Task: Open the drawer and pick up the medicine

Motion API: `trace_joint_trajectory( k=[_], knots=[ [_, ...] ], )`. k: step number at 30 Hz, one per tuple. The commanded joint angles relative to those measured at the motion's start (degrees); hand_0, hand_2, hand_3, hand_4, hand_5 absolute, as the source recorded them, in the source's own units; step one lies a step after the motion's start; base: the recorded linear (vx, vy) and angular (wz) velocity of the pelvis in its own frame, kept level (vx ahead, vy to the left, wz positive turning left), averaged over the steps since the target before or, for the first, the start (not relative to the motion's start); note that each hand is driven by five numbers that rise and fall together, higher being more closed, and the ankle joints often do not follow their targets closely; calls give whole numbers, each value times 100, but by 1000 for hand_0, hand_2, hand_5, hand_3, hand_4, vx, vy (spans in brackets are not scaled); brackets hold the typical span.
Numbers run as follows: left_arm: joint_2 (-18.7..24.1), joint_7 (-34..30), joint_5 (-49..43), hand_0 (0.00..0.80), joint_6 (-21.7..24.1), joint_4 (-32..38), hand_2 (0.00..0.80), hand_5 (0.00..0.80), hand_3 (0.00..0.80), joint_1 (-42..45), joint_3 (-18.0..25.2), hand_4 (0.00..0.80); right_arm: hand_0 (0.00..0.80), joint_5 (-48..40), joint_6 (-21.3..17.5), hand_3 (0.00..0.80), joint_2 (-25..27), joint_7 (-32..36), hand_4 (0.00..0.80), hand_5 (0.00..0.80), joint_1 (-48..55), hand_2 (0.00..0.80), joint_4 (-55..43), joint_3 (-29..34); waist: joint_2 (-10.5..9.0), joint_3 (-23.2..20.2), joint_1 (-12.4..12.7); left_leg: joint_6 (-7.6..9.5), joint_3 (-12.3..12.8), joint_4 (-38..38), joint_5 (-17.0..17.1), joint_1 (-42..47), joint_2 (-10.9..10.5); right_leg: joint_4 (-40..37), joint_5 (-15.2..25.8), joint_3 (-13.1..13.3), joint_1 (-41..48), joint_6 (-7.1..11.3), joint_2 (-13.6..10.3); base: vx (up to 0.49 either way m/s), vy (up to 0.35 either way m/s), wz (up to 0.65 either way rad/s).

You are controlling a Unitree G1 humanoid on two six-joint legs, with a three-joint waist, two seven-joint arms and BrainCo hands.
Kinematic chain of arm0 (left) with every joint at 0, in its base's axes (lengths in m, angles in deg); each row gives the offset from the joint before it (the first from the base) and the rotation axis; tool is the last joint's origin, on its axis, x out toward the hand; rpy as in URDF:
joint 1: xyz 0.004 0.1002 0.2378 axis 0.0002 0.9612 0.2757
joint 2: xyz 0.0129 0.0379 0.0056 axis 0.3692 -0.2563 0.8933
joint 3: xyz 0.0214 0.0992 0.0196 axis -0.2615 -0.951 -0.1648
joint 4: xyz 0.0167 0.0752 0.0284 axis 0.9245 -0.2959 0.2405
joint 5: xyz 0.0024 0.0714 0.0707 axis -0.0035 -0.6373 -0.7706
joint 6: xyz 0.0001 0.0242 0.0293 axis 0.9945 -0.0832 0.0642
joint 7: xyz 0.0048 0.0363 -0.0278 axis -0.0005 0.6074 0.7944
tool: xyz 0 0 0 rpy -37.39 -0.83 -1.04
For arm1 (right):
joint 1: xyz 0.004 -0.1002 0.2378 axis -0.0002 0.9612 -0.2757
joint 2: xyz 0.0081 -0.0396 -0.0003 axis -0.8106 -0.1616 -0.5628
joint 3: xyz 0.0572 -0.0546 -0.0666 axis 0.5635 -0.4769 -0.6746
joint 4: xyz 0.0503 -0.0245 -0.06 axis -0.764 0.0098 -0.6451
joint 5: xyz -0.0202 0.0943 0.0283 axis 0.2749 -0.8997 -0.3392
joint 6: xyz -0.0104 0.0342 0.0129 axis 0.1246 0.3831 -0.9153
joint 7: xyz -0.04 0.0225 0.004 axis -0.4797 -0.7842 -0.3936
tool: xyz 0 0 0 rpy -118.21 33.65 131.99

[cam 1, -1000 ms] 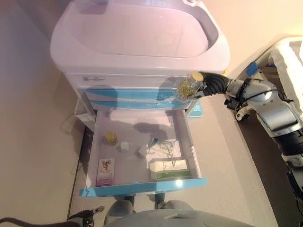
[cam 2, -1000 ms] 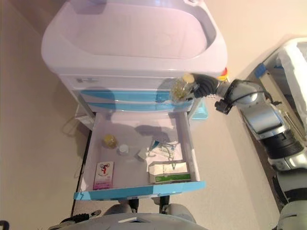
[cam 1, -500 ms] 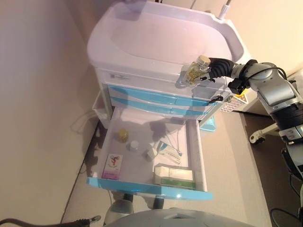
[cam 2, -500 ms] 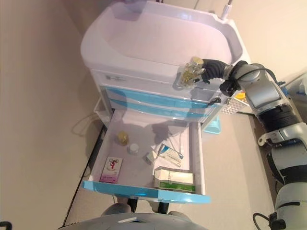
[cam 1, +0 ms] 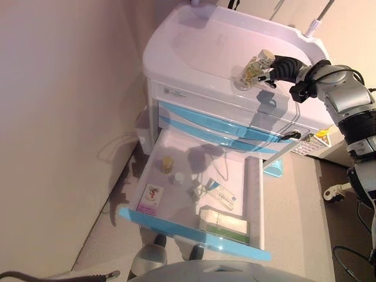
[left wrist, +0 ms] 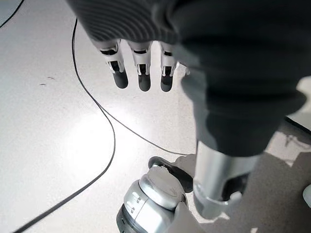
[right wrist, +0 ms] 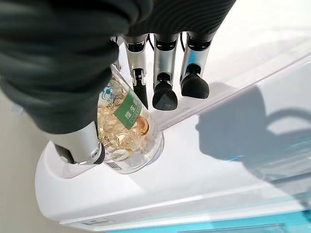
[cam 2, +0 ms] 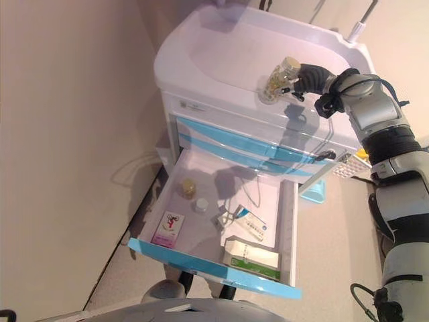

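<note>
- A plain pale wall (cam 1: 64, 88) is seen along the left side.
- A light, smooth floor (cam 1: 111, 235) is seen below it, lit brightly with soft shadows cast.
- A thin white cord (cam 1: 117, 147) is seen lying at the wall's foot.
- A white wheeled frame (cam 1: 332, 194) is seen at the right.

right hand (right wrist: 97, 73) fingers curled, left hand (left wrist: 146, 43) relaxed

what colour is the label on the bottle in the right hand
Green, on the clear bottle; shows best in the right wrist view.
</note>
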Motion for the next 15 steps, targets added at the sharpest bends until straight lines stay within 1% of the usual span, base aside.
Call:
trace_joint_trajectory(
  k=[1,4,8,13,15],
  knots=[
    [195,-33,-152,0,-79,-395,0,0,0,77,5,0,800,29,3,800,280,-171,800,800,-916,800,239,-303,-5,-84,55,-12,-105,-188,-213,129,-20,804,-428,-144,100,283,-235,0,0,0],
    [177,-24,-129,0,-62,-381,0,0,0,86,14,0,800,153,72,800,330,-90,800,800,-968,800,372,-348,-5,-98,49,-20,-91,-199,-216,143,-14,801,-429,-139,103,287,-236,15,1,-1],
    [170,11,-105,0,-65,-370,0,0,0,77,-18,0,800,598,190,800,393,47,800,800,-1023,800,839,-458,-13,-80,75,-10,-97,-149,-234,128,-15,829,-452,-136,101,265,-233,41,-5,-1],
    [199,29,-38,0,-63,-361,0,0,0,37,-108,0,800,823,63,800,445,-33,800,800,-1183,800,1524,-507,-4,1,150,-2,-174,-103,-239,82,-26,854,-471,-162,85,245,-224,4,-5,1],
    [229,43,30,0,-87,-345,0,0,0,9,-173,0,800,786,27,800,501,-223,800,800,-1374,800,1853,-555,-9,53,193,-2,-211,-95,-237,52,-24,851,-471,-180,73,243,-220,6,-28,11]
  ],
)
